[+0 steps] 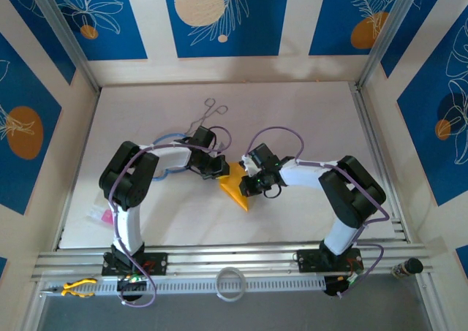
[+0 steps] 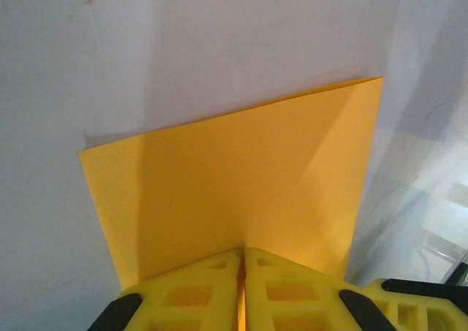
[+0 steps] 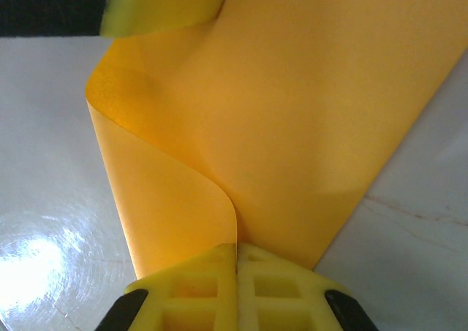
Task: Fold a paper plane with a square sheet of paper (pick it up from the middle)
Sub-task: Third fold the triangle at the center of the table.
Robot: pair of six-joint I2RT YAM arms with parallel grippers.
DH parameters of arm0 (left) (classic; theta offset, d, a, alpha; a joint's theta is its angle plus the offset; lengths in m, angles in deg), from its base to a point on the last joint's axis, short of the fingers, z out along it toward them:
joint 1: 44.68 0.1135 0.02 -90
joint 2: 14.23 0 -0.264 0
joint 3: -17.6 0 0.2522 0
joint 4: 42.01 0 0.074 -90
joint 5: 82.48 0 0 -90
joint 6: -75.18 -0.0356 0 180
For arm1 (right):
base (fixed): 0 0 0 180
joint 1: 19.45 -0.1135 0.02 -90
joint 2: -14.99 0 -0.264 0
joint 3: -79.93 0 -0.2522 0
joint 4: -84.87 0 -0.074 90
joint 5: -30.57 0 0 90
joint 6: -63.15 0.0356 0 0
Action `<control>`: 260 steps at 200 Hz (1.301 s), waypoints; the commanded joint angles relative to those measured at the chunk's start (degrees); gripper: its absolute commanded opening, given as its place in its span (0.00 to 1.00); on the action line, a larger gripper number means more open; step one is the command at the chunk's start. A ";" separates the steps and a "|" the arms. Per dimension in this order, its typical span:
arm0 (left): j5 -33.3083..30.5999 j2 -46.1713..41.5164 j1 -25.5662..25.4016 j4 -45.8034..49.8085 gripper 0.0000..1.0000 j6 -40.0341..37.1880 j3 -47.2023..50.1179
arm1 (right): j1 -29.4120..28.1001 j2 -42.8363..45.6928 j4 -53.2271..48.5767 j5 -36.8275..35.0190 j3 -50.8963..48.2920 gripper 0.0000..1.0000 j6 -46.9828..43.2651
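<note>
The square sheet of paper (image 1: 235, 190) is orange-yellow and lies between both grippers at the middle of the table, with a point toward the front. My left gripper (image 1: 218, 168) is slightly open at one edge of it, and in the left wrist view the sheet (image 2: 241, 170) spreads flat from the jaws of that gripper (image 2: 242, 252). My right gripper (image 1: 249, 183) is shut on the opposite side. In the right wrist view the sheet (image 3: 307, 112) curls over into a loose fold right at the closed jaws of that gripper (image 3: 236, 247). The paper plane is out of view.
Metal forceps (image 1: 208, 112) lie at the back of the white table (image 1: 307, 119). A small pink slip (image 1: 103, 215) sits near the left arm's base. On the front rail are a tape roll (image 1: 231, 283) and yellow-handled pliers (image 1: 77, 287).
</note>
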 commanded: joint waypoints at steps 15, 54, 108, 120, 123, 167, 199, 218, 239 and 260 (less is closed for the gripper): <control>-2.65 0.87 -0.43 3.45 0.12 -0.63 2.09 | -0.63 0.74 -1.53 -0.65 1.20 0.02 -0.64; -2.73 0.78 -0.43 3.18 0.12 -0.62 2.30 | -1.11 -0.36 -2.34 -1.39 1.37 0.03 -0.78; -2.91 0.73 -0.44 3.50 0.12 -0.67 2.19 | -1.37 1.92 -2.86 -1.55 1.88 0.03 -0.90; -3.00 0.78 -0.49 3.54 0.12 -0.79 2.18 | -1.29 2.33 -3.03 -1.74 1.93 0.03 -0.88; -3.00 0.78 -0.45 3.55 0.12 -0.81 2.18 | -1.29 2.41 -3.08 -1.76 1.95 0.02 -0.99; -3.00 0.87 -0.42 3.53 0.12 -0.73 2.19 | -0.94 2.82 -2.79 -1.73 1.76 0.03 -0.96; -2.95 0.95 -0.48 3.50 0.12 -0.68 2.10 | -0.85 1.96 -2.35 -1.20 1.78 0.03 -0.96; -2.91 0.91 -0.41 3.52 0.12 -0.71 2.10 | -0.86 1.34 -1.90 -0.81 1.86 0.02 -0.82; -2.91 0.91 -0.47 3.55 0.11 -0.74 2.18 | -0.85 0.66 -1.81 -0.75 2.29 0.03 -0.78; -2.82 0.93 -0.50 3.61 0.12 -0.83 2.18 | -0.76 0.23 -1.87 -1.09 2.46 0.03 -0.90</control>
